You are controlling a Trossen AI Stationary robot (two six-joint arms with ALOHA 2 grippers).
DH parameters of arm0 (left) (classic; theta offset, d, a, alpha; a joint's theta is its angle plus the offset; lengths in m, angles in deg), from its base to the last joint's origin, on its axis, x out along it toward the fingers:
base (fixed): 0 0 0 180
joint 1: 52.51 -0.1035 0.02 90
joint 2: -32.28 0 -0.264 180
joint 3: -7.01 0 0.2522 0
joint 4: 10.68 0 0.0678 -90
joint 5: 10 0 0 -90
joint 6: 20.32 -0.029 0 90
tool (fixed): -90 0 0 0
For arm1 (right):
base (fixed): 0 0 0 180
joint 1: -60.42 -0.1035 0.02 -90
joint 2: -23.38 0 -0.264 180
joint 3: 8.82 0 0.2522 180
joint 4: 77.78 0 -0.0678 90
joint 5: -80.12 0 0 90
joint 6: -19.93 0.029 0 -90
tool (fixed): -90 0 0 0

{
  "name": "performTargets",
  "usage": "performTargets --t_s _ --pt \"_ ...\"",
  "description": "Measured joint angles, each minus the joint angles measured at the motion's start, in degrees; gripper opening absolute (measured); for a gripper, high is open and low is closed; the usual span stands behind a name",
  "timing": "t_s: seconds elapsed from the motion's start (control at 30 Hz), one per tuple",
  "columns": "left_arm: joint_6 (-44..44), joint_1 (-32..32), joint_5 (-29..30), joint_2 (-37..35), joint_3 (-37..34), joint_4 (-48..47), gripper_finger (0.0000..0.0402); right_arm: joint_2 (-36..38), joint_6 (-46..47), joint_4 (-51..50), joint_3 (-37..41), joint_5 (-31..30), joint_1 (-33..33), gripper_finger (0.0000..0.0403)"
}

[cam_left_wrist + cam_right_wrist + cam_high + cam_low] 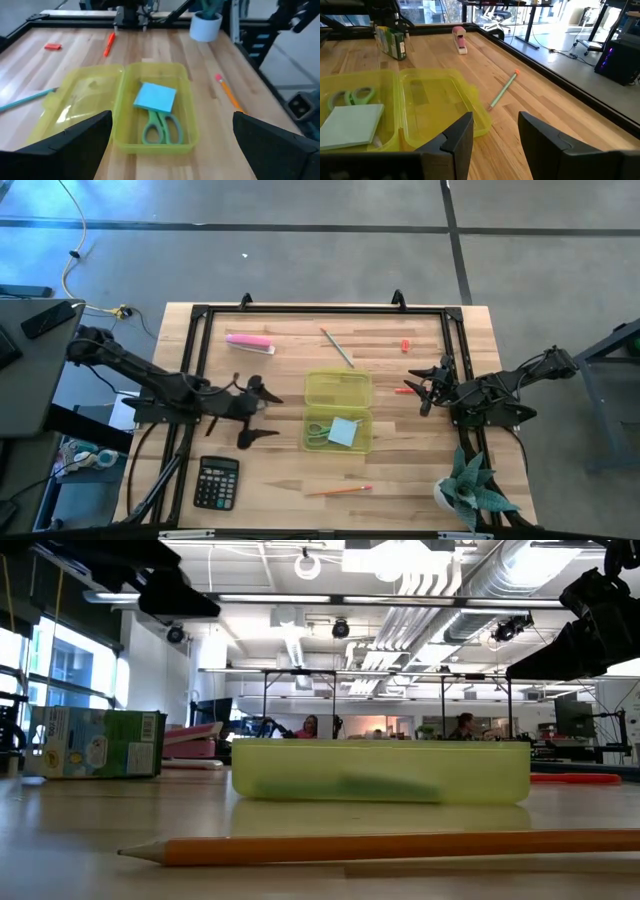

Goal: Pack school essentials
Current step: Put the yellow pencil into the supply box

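high view: an open yellow-green plastic case (338, 412) lies in the middle of the wooden table (300, 470), its lid folded flat on the far side. in the near half of the case lie the green-handled scissors (318, 431) and the light-blue note pad (343, 432), the pad resting partly over the scissors' blades. the left gripper (262, 416) hangs just left of the case with its fingers spread wide and nothing between them. the right gripper (424, 390) sits to the right of the case, close to a short red-orange marker (404, 390); its fingers stand partly apart and hold nothing.

the orange pencil (339, 491) lies on the near part of the table, in front of the case. the thin greenish pencil (337, 348) lies slantwise beyond the lid. a tiny red piece (406, 345) sits toward the far right, well apart from the case. a pink and white stapler (249, 342) lies at the far left. a calculator (217, 482) sits at the near left corner, and a small potted plant (468, 490) at the near right.

in the low view a green crayon box (95, 743) stands upright at the left, and people show far off in the room behind the table.
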Motion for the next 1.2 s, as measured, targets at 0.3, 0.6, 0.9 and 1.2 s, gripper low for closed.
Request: performTargets --t_s 0.3,0.6,0.9,1.2 --pt "2.9 1.4 1.7 -3.6 -0.7 0.7 0.0400 0.0 0.0 0.0 0.0 0.0 0.0 0.0146" --pt "2.7 1.4 4.4 -3.5 -0.7 2.2 0.0400 0.0 0.0 0.0 0.0 0.0 0.0 0.0146" --pt "3.8 1.4 6.2 -3.5 -0.7 2.3 0.0400 0.0 -0.2 0.0 0.0 0.0 0.0 0.0146" --pt "-0.9 1.3 7.7 -3.5 -0.7 5.9 0.0400 0.0 0.6 0.1 0.0 0.5 0.0 0.0146"
